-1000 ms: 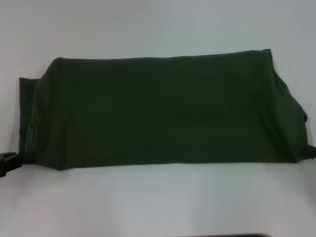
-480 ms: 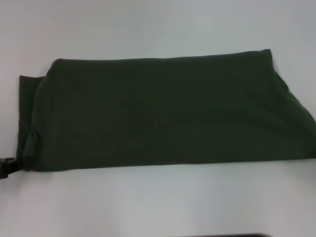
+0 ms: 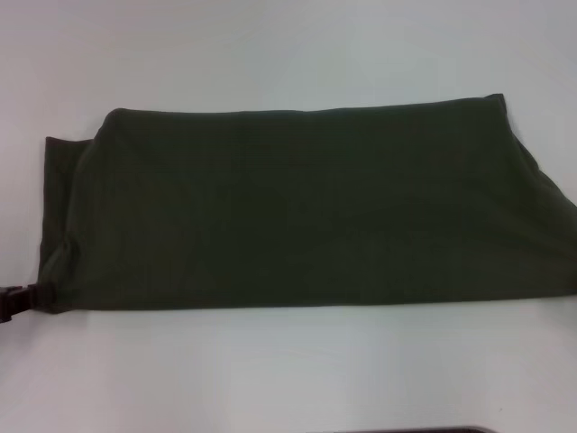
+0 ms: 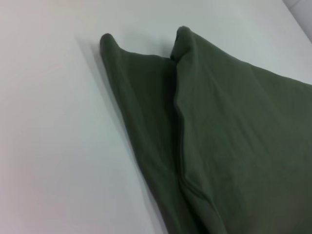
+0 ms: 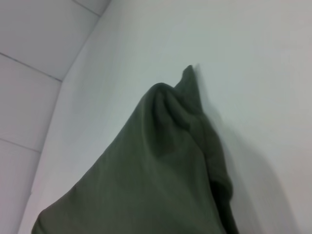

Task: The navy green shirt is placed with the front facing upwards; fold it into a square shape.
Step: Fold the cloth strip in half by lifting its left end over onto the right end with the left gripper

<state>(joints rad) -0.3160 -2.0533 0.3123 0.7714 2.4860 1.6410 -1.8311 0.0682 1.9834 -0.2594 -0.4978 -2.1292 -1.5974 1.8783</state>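
While folded lengthwise, navy green shirt [image 3: 306,207] lies flat; left pincer [image 3: 16,300] beside it.

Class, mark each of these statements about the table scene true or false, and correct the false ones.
1. The navy green shirt lies as a wide band across the white table. True.
2. Cream letters show on the shirt's upper face. False: only plain green cloth shows.
3. The left gripper is at the shirt's near left corner. True.
4. The shirt already forms a square. False: in the head view it is far wider than it is deep.
5. A second garment lies beside the shirt. False: only the one shirt is on the table.
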